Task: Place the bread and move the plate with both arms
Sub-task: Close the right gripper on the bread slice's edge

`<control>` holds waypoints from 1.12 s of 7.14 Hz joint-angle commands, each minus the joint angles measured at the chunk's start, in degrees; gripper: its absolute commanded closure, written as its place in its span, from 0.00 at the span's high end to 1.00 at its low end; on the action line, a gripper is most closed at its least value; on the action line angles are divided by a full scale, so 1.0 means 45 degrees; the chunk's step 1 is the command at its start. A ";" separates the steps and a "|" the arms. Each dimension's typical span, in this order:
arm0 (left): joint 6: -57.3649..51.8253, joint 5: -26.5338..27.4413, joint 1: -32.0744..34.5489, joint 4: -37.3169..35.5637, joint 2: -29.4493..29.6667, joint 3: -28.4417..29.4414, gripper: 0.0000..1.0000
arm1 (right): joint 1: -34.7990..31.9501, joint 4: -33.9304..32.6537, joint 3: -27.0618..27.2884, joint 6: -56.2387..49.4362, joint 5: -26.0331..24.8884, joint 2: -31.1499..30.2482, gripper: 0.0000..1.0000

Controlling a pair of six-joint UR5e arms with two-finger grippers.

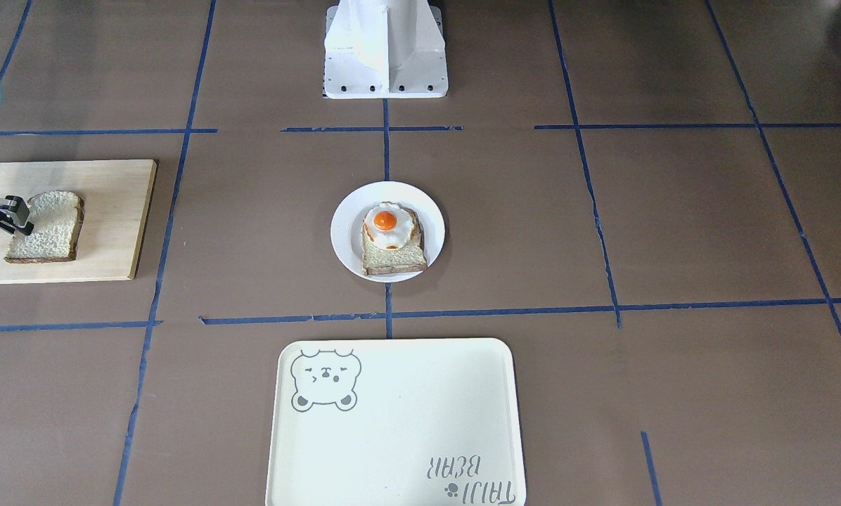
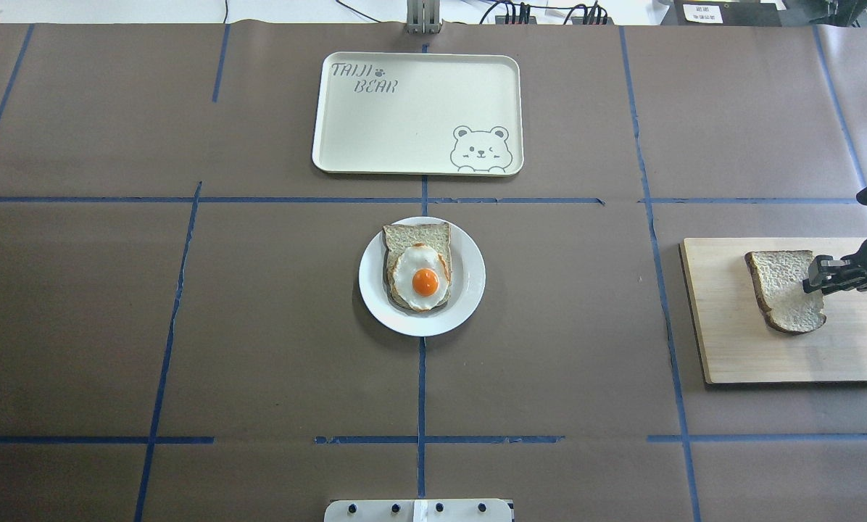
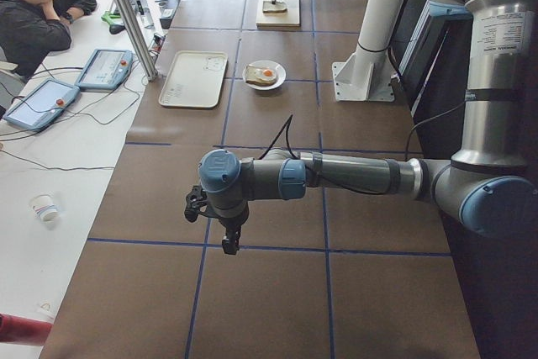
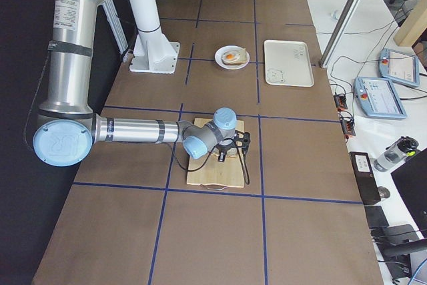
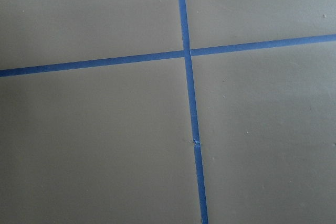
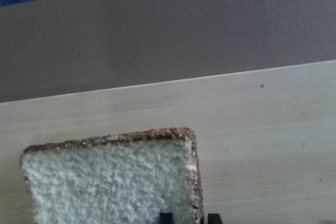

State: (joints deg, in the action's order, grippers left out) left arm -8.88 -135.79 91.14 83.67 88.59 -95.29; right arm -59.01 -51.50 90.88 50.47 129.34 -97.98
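The plain bread (image 2: 781,286) lies on a wooden board (image 2: 723,326) at the table's right end. It also shows in the front view (image 1: 48,228) and the right wrist view (image 6: 105,182). My right gripper (image 2: 812,280) is at the slice's right edge, its jaws close together across the dark crust, with both tips low in the wrist view (image 6: 189,216). The white plate (image 2: 470,290) sits at the table's centre and bears a slice with a fried egg (image 2: 419,272). My left gripper (image 3: 227,241) hangs over bare table at the left end; I cannot tell if it is open.
A cream bear-print tray (image 2: 404,123) lies beyond the plate on the far side. The white pedestal (image 1: 385,49) stands at the robot's edge. Blue tape lines cross the brown table (image 5: 191,129). An operator sits beside the table.
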 commanded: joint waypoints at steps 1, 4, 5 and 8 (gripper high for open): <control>0.0001 0.0000 0.0000 0.0000 0.0000 -0.0016 1.00 | 0.0008 -0.0019 -0.0001 -0.0004 -0.0030 0.0015 0.29; 0.0020 0.0000 0.0000 0.0000 0.0000 -0.0035 1.00 | -0.0031 -0.0019 0.0116 0.0016 0.0009 0.0015 0.00; 0.0020 0.0000 0.0000 -0.0020 0.0000 -0.0093 1.00 | -0.0186 0.0000 0.0155 0.0016 0.0086 0.0015 0.00; 0.0430 0.0000 0.0000 -0.0020 -0.0019 -0.0328 1.00 | -0.1315 0.0059 0.1826 -0.0042 0.0826 -0.0839 0.00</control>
State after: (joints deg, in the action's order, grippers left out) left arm -7.27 -135.79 91.14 83.59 88.57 -96.43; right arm -62.53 -51.28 94.89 50.49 131.51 -99.54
